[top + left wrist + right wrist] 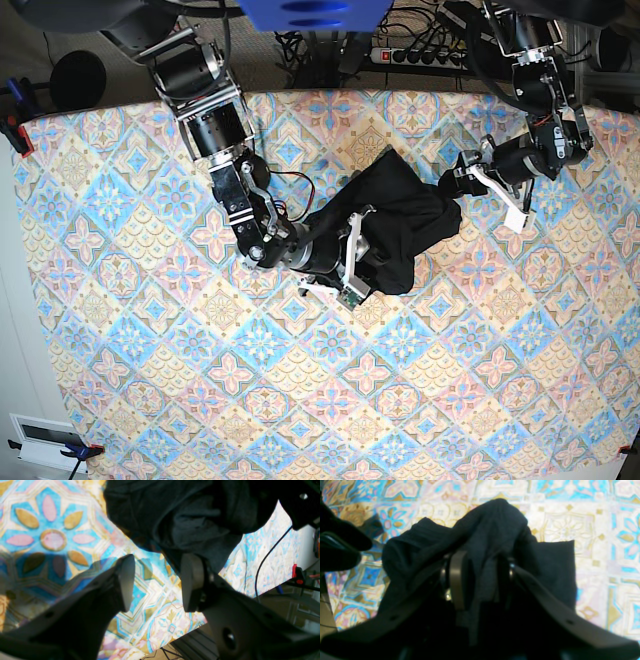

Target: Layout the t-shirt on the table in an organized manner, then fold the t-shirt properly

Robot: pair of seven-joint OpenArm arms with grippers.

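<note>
Base view: t-shirt (pixel 395 230) bunched near table (pixel 150 400) centre, between arms. Right gripper (pixel 352 262) pinches fabric fold at heap's far edge; left gripper (pixel 156 582) spread, empty — just beside heap's left end. Sleeves, collar, hem hidden in folds — long axis indeterminate.
</note>
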